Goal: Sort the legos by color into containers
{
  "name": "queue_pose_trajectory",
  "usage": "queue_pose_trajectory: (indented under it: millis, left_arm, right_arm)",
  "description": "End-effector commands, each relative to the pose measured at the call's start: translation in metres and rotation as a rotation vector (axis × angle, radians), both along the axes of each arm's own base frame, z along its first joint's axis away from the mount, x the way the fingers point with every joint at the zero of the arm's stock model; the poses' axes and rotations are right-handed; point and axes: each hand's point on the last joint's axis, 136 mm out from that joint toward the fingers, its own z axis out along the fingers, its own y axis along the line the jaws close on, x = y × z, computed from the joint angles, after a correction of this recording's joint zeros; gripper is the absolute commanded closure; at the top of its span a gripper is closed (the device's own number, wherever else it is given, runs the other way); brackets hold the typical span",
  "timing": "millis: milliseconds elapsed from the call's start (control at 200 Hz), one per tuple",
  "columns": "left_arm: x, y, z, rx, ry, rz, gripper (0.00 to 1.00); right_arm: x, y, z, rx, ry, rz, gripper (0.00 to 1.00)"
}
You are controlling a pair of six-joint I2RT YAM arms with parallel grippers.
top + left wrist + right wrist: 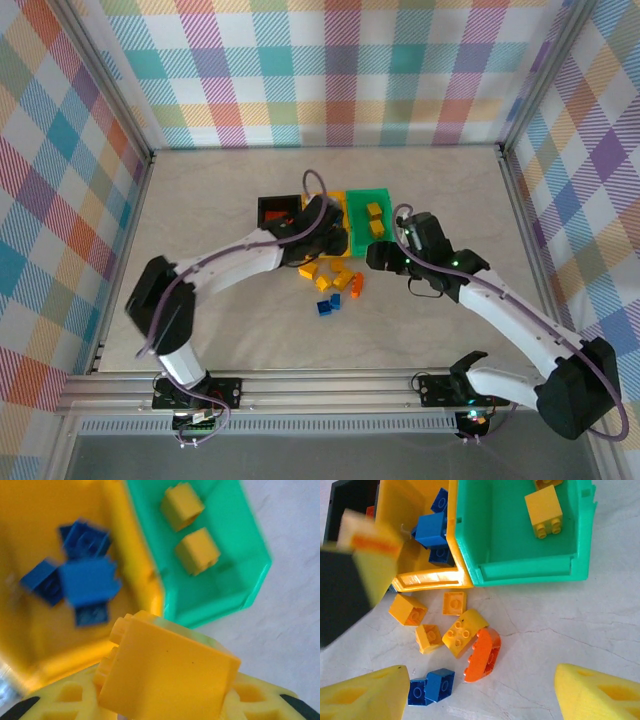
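Left wrist view: left hand [165,702] clamped on yellow brick [170,672], above the near rims where yellow bin [142,575] meets green bin [240,540] | right hand [480,695] spread wide, pointing down over loose legos [462,632] on desk [570,630]

Pale marbled table [220,200] carrying three bins and a scatter of loose bricks.
The yellow bin [427,580] stands mid-table, with the black bin [264,212] just beside its left side and the green bin [525,575] touching its right. On the near side of the yellow bin lie four yellow bricks [465,632], an orange brick [482,654] touching one of them, and, nearer still, two blue bricks [432,686] together.
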Motion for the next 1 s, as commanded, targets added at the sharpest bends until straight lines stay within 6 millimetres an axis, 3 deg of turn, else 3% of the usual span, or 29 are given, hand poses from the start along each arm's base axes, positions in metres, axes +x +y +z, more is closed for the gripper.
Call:
queue_pose_trajectory:
  millis: [0, 240, 415, 530, 690, 1000]
  left_arm:
    - [0.015, -0.029, 0.0, 0.038, 0.005, -0.071, 0.62]
    - [0.054, -0.055, -0.025, 0.128, 0.058, -0.056, 0.6]
    - [0.063, -0.062, -0.026, 0.139, 0.074, -0.048, 0.29]
    - [0.061, -0.057, -0.011, 0.118, 0.053, -0.04, 0.2]
    - [0.042, -0.037, 0.006, 0.076, 0.034, -0.019, 0.14]
    - [-0.042, 0.053, -0.004, 0.04, 0.071, 0.065, 0.0]
  right_arm:
    - [-0.007, -0.008, -0.006, -0.013, 0.027, -0.021, 0.24]
    - [-0.011, -0.01, -0.006, -0.002, 0.03, -0.021, 0.23]
    - [-0.011, -0.009, -0.005, -0.001, 0.031, -0.013, 0.22]
    - [-0.011, -0.008, -0.004, -0.002, 0.03, -0.003, 0.21]
    - [-0.012, 0.0, -0.011, -0.001, 0.053, 0.042, 0.22]
    - [-0.038, 0.037, -0.072, -0.085, 0.198, 0.164, 0.22]
